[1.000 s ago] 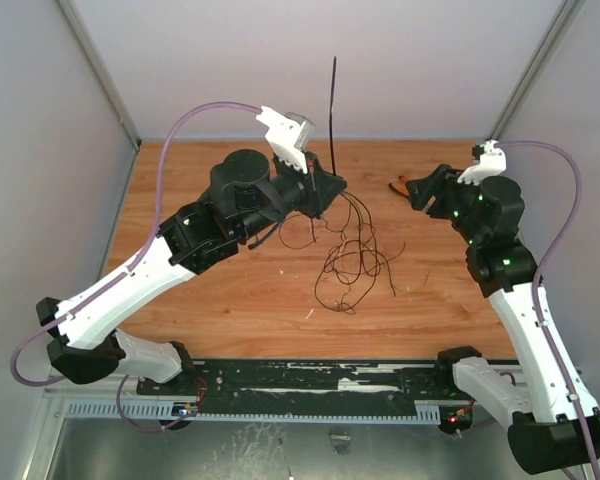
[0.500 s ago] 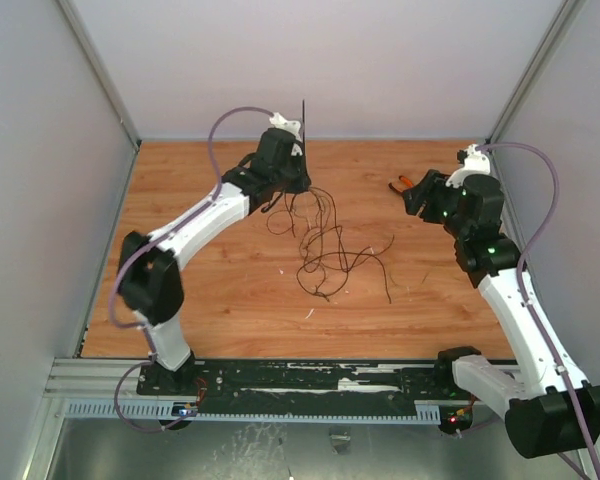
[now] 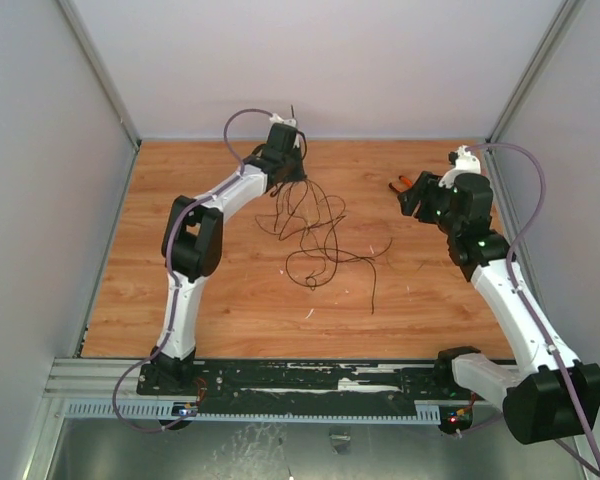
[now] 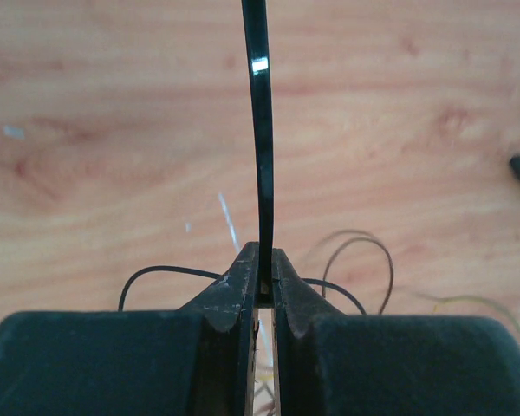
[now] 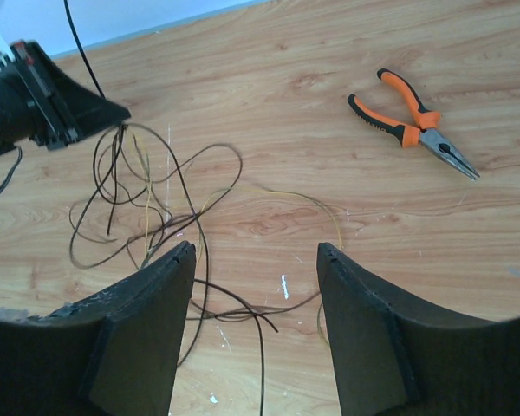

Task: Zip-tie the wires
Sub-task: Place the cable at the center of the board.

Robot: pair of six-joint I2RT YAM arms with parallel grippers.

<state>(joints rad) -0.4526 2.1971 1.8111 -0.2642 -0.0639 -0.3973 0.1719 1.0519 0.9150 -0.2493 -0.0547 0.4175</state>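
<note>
Your left gripper (image 4: 262, 263), pinching the zip tie (image 4: 260, 130), has swung to the bench's (image 3: 410, 310) far edge; right gripper (image 5: 256, 251) gapes. Grab the floppy wires (image 3: 315, 235) where bunched.

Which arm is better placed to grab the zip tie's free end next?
Likely right: the right gripper is open and empty, facing the wires, while the left gripper is shut on the zip tie.
</note>
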